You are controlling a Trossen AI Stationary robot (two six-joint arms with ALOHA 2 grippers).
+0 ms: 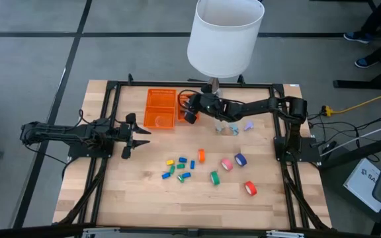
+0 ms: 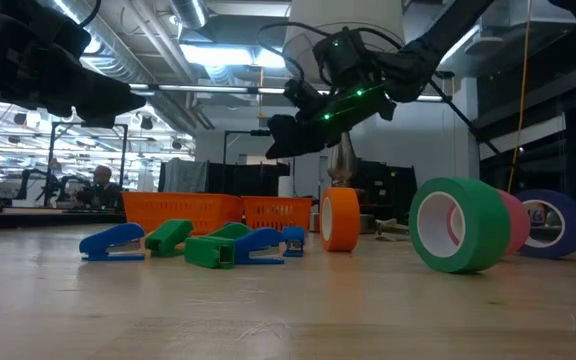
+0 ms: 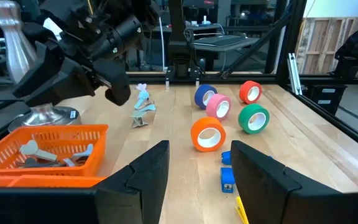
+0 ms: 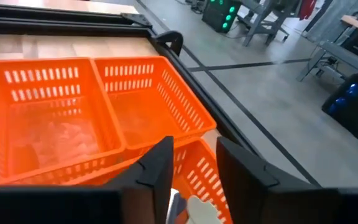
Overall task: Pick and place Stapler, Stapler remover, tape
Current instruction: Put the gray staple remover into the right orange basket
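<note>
Right gripper over the right compartment of the orange basket at the far side of the table; fingers parted, a pale piece between them, grip unclear. Left gripper spread wide, idle at the left. 5 tape rolls lying near right of centre; small staplers clustered to their left.

Orange basket; tape rolls green, pink, blue, red, orange.
</note>
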